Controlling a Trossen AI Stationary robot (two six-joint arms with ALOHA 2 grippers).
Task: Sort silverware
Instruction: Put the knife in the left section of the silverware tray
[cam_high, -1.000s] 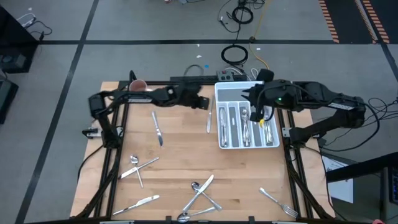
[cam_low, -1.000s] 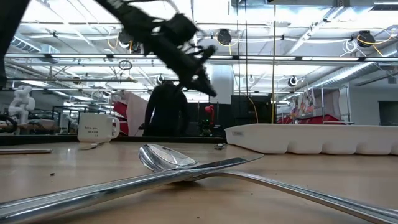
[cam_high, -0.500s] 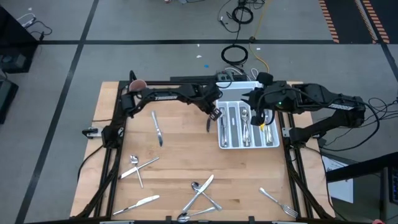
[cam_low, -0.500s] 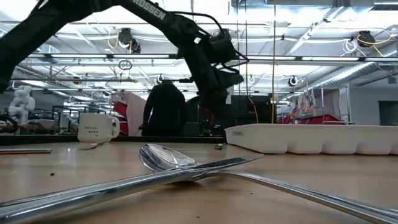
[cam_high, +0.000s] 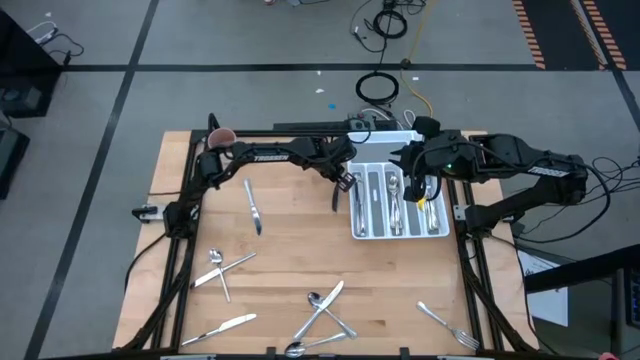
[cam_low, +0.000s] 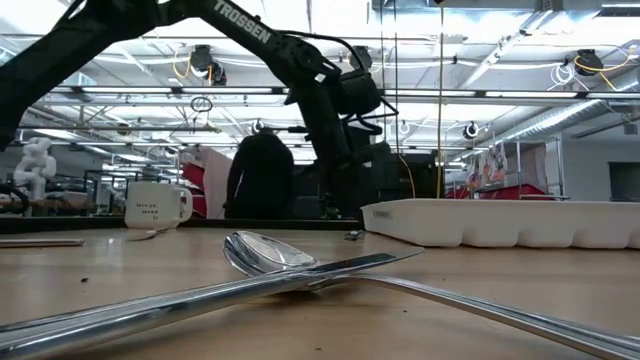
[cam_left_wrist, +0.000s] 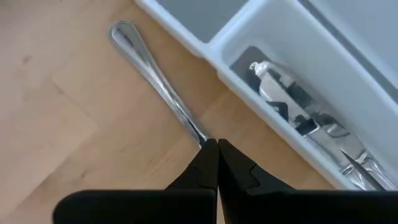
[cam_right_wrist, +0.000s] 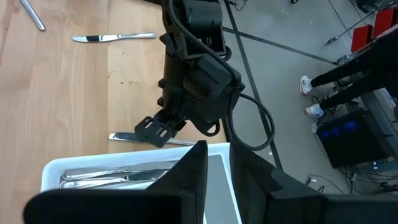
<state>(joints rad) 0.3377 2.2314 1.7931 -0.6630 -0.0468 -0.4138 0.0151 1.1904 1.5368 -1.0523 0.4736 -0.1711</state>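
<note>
A slim piece of silverware lies flat on the table beside the left wall of the white tray; its rounded handle end shows in the left wrist view. My left gripper is shut, its tips down at this piece's handle. My right gripper hangs open and empty over the tray's right side, and shows in the right wrist view. Several pieces of silverware lie in the tray's slots. My left gripper's shut fingertips meet the piece's handle about midway along it, coming from above and pointing down. The piece lies flat on the table. The fingers hide the place of contact, so I cannot tell whether they pinch it or only rest on it.
Loose silverware lies about the table: a knife, a crossed spoon and fork, a knife, a crossed pile at the near edge, and a fork. A mug stands at the far left corner.
My left gripper has gone toward the table's right edge, up to the tray's left wall, and then down to the piece of silverware lying there.
</note>
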